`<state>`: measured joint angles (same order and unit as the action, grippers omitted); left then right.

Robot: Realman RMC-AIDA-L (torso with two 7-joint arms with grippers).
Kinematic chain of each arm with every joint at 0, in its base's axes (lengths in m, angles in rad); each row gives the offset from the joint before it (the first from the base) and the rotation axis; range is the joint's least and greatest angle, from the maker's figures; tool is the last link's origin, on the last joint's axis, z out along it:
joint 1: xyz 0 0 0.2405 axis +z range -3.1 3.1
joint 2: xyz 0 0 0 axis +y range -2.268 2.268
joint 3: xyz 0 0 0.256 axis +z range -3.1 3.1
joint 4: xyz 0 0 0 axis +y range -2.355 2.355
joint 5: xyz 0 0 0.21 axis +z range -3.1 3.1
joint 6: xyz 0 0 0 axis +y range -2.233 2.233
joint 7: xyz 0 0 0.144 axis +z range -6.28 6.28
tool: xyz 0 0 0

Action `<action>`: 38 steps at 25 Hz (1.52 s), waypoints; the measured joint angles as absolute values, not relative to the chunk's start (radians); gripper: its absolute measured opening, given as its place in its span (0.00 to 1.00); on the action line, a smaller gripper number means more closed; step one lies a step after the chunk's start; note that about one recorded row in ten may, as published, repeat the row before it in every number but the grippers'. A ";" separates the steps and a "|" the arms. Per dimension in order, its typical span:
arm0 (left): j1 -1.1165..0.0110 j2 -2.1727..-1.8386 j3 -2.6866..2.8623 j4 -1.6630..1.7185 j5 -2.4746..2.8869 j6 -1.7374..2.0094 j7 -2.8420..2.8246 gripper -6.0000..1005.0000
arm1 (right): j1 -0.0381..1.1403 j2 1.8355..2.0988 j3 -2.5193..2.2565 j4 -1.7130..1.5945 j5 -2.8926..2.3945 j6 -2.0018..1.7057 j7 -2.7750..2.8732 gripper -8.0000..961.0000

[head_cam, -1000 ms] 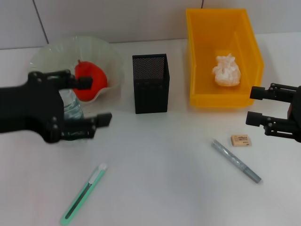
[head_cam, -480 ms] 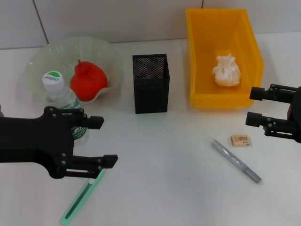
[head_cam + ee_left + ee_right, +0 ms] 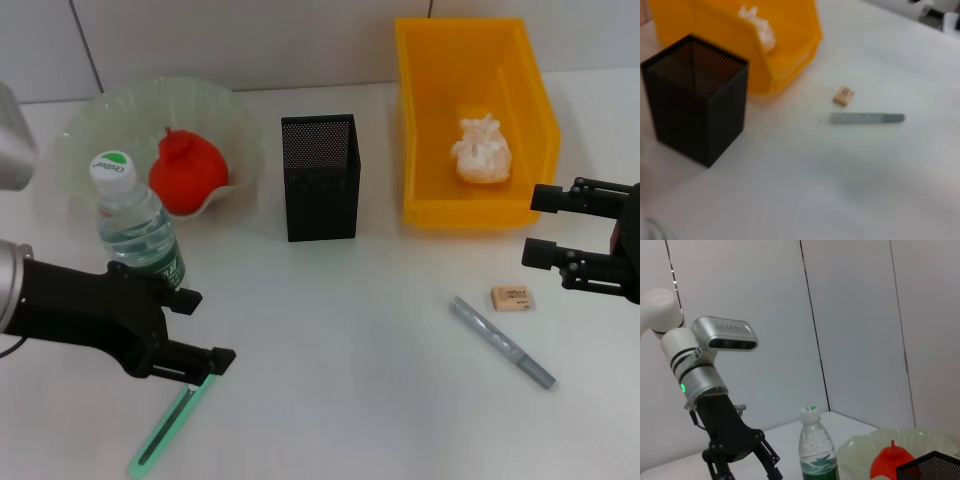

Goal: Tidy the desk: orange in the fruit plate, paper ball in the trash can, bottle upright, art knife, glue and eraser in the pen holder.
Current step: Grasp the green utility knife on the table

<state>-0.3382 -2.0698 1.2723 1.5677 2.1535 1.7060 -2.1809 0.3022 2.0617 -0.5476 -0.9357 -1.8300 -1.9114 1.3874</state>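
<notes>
The bottle (image 3: 133, 220) stands upright in front of the fruit plate (image 3: 120, 115), which holds the orange (image 3: 187, 172). My left gripper (image 3: 205, 328) is open and empty, in front of the bottle and just above the tip of the green art knife (image 3: 168, 427). The paper ball (image 3: 481, 148) lies in the yellow trash bin (image 3: 420, 120). The eraser (image 3: 512, 297) and the grey glue stick (image 3: 500, 342) lie at the right. My right gripper (image 3: 535, 225) is open, beside the eraser. The black mesh pen holder (image 3: 320, 178) stands at the centre.
The left wrist view shows the pen holder (image 3: 695, 97), the bin (image 3: 785, 45), the eraser (image 3: 843, 96) and the glue stick (image 3: 867, 118). The right wrist view shows the left arm (image 3: 725, 425) next to the bottle (image 3: 815, 450). A wall runs behind the desk.
My left gripper has moved toward the desk's front, down over the art knife. The bottle still stands free. The right arm has not moved.
</notes>
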 joint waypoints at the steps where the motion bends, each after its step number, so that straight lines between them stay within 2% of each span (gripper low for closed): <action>1: -0.338 -2.070 1.272 1.568 2.153 1.706 -2.181 0.81 | 0.302 2.062 -0.548 -0.936 -1.830 -1.911 1.387 0.66; 5: -0.385 -2.071 1.282 1.525 2.249 1.672 -2.247 0.81 | 0.302 2.062 -0.547 -0.936 -1.830 -1.912 1.382 0.66; 38: -0.490 -2.071 1.604 1.602 2.585 1.650 -2.822 0.80 | 0.304 2.053 -0.535 -0.892 -1.830 -1.882 1.338 0.65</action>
<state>-0.4898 -2.0712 1.6041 1.6024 2.5852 1.6497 -2.8220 0.3037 2.0534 -0.5353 -0.8917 -1.8299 -1.8818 1.3375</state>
